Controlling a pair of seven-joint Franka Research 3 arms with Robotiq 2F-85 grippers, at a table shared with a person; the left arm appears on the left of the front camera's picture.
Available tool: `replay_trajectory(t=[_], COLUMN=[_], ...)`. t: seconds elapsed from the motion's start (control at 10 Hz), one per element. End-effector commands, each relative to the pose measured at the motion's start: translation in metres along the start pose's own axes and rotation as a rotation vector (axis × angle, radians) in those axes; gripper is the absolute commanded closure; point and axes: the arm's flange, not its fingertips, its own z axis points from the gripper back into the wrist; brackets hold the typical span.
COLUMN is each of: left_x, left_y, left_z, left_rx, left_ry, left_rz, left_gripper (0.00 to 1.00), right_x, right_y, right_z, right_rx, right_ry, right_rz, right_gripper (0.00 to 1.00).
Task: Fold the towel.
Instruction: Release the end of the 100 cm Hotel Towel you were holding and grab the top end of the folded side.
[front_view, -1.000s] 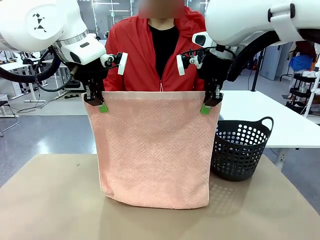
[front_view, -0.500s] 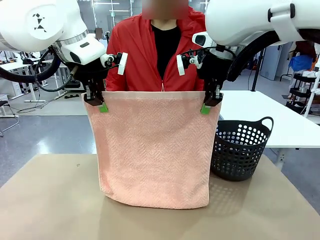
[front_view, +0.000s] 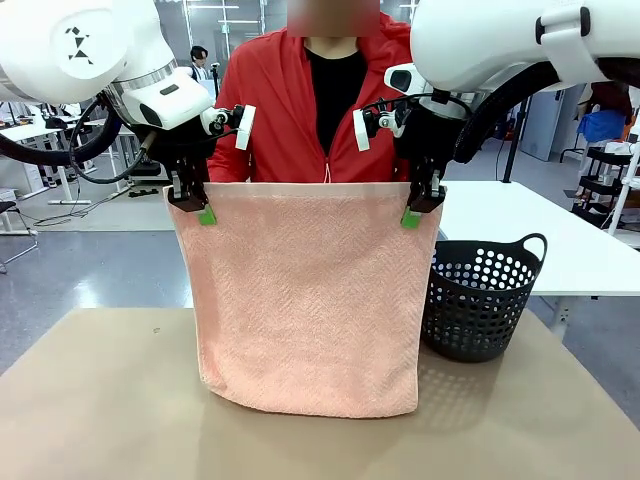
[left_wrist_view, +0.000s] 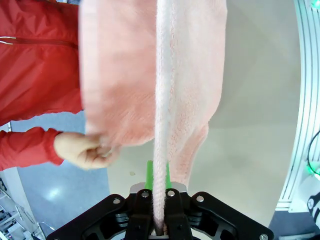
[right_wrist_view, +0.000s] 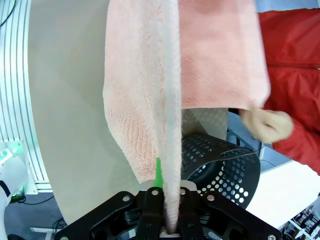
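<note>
The pink towel (front_view: 305, 300) hangs as a flat sheet in front of a person in a red jacket (front_view: 265, 110), its bottom edge reaching the table (front_view: 90, 400). The left jaws are clamped tight on its upper left corner, the right jaws likewise on its upper right corner. In the left wrist view one hand (left_wrist_view: 85, 150) pinches a corner of the towel's far layer; in the right wrist view the other hand (right_wrist_view: 267, 125) does too. A black perforated basket (front_view: 478, 300) stands just right of the towel

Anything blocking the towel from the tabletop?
Nothing visible. Left gripper and right gripper pinch the towel at its top corners; it hangs over bare table. The black basket stands beside it, on the robot's right.
</note>
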Motion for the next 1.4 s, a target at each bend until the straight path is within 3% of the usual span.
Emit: replay_trajectory(t=[0.0, 1.3], left_x=[-0.0004, -0.0004], left_y=[0.0000, 0.0000], left_z=[0.0019, 0.0019], left_rx=[0.004, 0.004], left_ry=[-0.001, -0.001], left_rz=[-0.004, -0.004], left_gripper=[1.00, 1.00], right_x=[-0.0003, -0.0003], right_y=[0.0006, 0.0006], right_z=[0.0002, 0.0002], right_rx=[0.001, 0.001], right_ry=[0.003, 0.003], right_rz=[0.004, 0.004], right_gripper=[1.00, 1.00])
